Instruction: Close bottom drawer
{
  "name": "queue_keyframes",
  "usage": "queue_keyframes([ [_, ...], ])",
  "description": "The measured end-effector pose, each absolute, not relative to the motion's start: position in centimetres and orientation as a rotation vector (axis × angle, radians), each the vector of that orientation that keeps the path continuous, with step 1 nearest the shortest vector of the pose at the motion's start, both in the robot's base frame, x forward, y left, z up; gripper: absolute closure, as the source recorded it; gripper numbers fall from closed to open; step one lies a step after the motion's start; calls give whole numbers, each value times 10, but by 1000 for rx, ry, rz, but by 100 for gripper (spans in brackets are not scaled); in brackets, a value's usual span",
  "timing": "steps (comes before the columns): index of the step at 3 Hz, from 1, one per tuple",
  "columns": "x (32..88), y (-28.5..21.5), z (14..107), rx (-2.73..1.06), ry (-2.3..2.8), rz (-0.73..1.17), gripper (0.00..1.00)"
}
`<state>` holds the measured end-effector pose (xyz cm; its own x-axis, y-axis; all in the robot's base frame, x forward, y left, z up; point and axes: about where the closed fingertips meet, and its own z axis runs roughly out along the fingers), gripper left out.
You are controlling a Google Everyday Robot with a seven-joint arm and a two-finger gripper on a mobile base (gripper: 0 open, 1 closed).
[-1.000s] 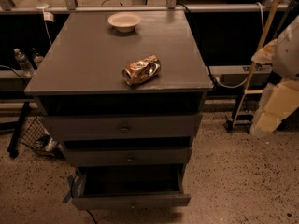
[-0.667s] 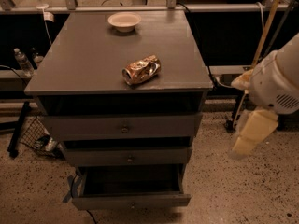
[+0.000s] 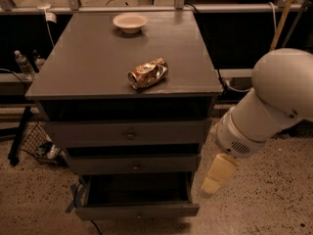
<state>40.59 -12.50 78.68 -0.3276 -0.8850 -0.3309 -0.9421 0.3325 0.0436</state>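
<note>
Gripper (image 3: 216,178) hangs just off the cabinet's (image 3: 122,58) right side, low down, about level with its middle drawer (image 3: 133,165); it is fully open. From it, the bottom drawer (image 3: 137,211) lies down and leftward, pulled out at the cabinet's foot, its long front running across the cabinet's width. The gripper is beside that front, not before it; closing calls for a push toward the cabinet's back.
</note>
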Motion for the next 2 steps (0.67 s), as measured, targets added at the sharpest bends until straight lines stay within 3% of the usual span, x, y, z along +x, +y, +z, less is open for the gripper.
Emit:
queue_keyframes([
  [2,404,-111,730,-1585,2458,429,0],
])
